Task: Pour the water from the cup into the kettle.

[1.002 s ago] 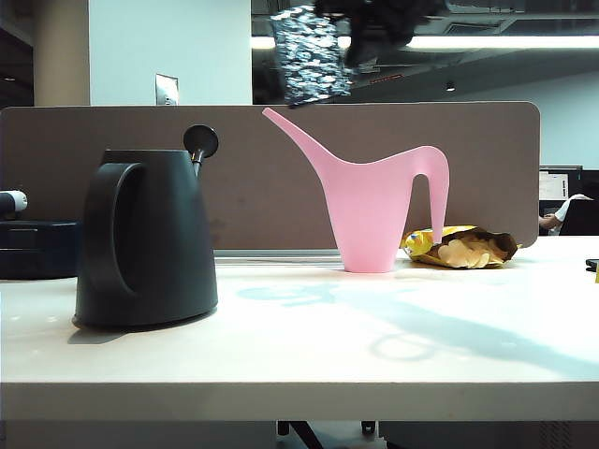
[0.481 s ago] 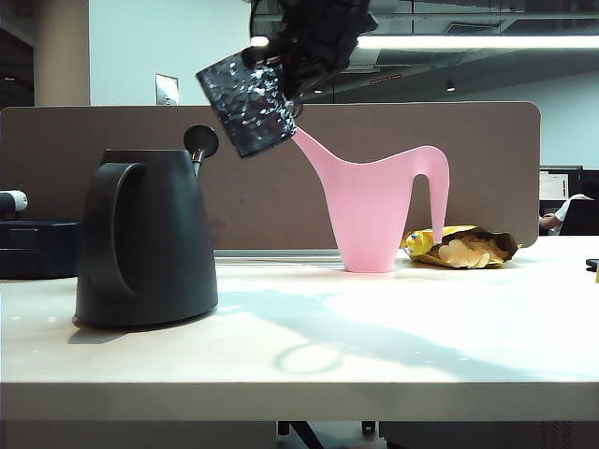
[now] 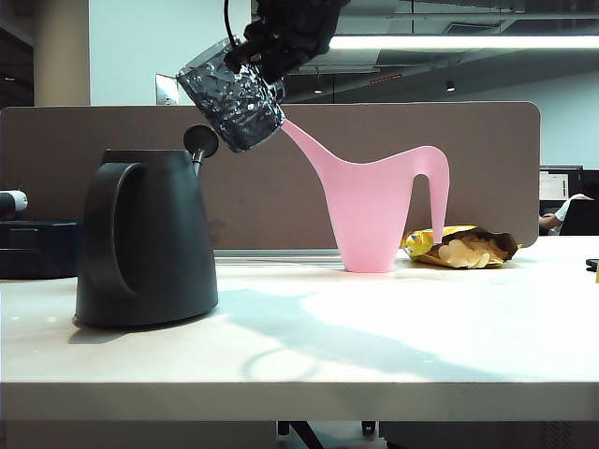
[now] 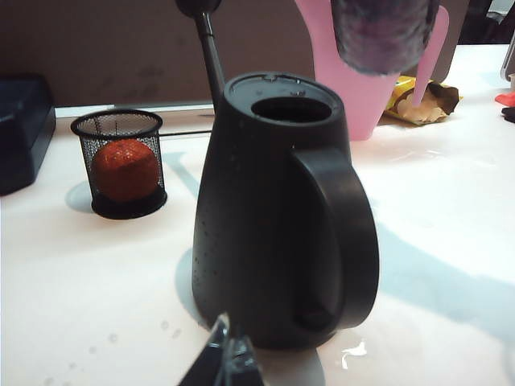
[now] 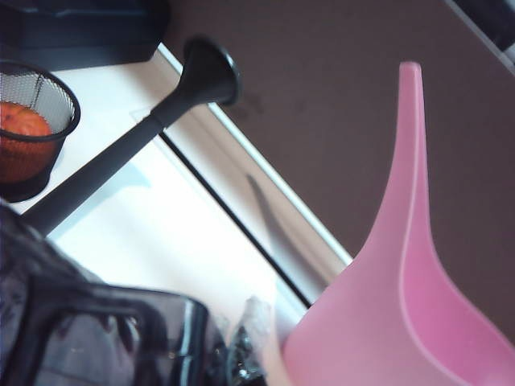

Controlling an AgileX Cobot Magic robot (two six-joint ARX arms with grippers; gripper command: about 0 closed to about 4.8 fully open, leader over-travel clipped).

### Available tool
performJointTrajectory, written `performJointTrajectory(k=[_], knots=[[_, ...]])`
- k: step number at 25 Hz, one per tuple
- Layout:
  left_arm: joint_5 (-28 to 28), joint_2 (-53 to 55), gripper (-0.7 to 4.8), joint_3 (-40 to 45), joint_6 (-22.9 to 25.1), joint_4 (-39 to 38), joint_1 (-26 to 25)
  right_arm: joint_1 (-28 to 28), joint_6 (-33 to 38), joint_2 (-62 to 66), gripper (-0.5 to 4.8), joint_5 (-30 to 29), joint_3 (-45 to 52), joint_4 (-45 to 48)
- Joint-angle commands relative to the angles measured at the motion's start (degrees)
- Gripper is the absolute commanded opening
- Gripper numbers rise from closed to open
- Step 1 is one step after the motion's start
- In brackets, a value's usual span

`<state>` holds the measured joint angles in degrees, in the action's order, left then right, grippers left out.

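The cup has swung nearer the kettle.

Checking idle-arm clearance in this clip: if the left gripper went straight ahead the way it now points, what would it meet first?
Most likely the kettle. In the left wrist view the left gripper sits low over the table, its fingertips aimed at the kettle's base left of the loop handle, with nothing visible between them. How far apart they are is unclear.

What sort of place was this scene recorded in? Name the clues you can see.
Probably an open-plan office: a white desk backed by a brown partition screen, strip ceiling lights, and a monitor at another desk behind.
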<state>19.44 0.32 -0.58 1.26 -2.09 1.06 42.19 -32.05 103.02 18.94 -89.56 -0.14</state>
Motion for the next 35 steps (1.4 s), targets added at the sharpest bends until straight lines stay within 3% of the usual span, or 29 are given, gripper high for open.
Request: performJointTrajectory(k=[1, 10, 19, 35], knots=[[0.1, 0.0, -0.05, -0.1, -0.2, 0.4, 0.0, 0.6, -3.2, 0.2, -0.06, 0.4, -0.3, 3.7], [0.1, 0.0, -0.05, -0.1, -0.2, 0.4, 0.0, 4.5, -16.4, 3.3, -0.06, 0.9, -0.5, 9.5], [0.1, 0.0, -0.05, -0.1, -0.2, 0.3, 0.0, 5.1, -21.1, 6.9, -0.06, 2.1, -6.1, 9.3], [-0.1, 0.0, -0.05, -0.1, -0.2, 0.3, 0.0, 6.0, -33.9, 8.6, -0.06, 2.0, -6.1, 8.8]])
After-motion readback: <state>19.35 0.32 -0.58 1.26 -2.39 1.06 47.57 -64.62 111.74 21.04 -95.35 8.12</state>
